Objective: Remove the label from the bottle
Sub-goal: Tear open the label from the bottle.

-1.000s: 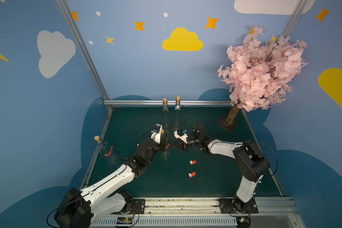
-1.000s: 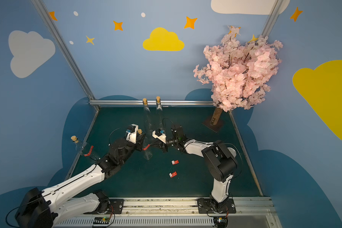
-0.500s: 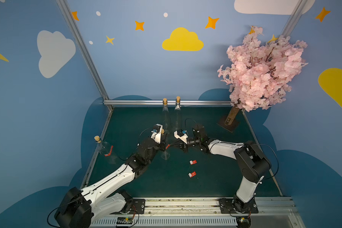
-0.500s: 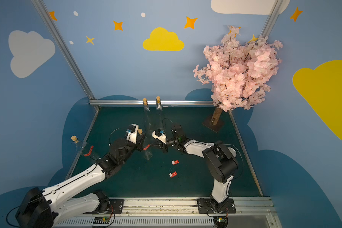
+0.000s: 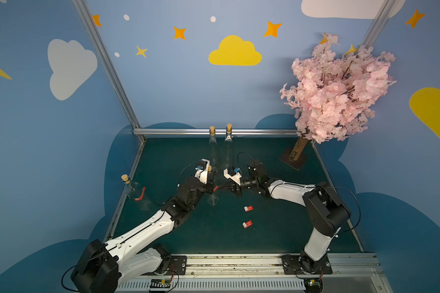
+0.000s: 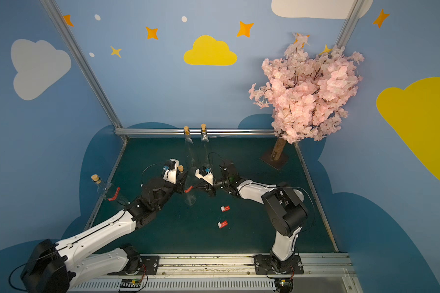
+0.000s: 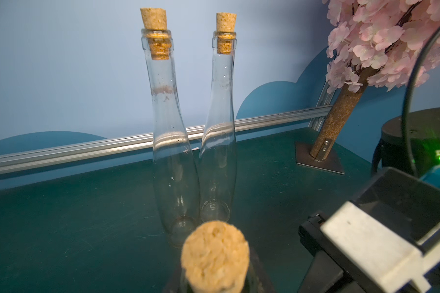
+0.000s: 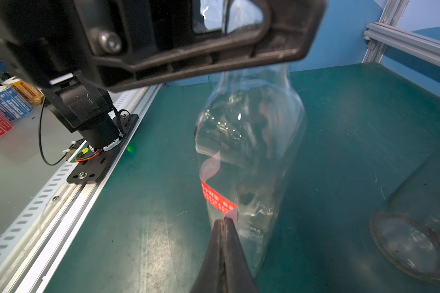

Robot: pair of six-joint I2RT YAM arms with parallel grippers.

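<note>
A clear glass bottle [image 5: 213, 196] [image 6: 190, 196] stands tilted mid-mat, its cork [image 5: 209, 168] [image 7: 215, 256] on top. My left gripper [image 5: 209, 178] [image 6: 181, 180] is shut on the bottle's neck just under the cork. In the right wrist view the left gripper's black frame [image 8: 188, 50] sits over the bottle [image 8: 252, 142]. A red label [image 8: 217, 200] [image 5: 216, 188] is partly peeled; its pale back curls off the glass. My right gripper [image 8: 224, 222] [image 5: 220, 188] is shut, pinching the label's loose end beside the bottle wall.
Two bare corked bottles [image 5: 212, 149] [image 5: 228, 149] stand at the back rail. Another bottle with a red label [image 5: 135, 193] leans at the left edge. Two peeled labels [image 5: 248, 208] [image 5: 247, 224] lie on the mat. A pink tree [image 5: 335, 88] stands back right.
</note>
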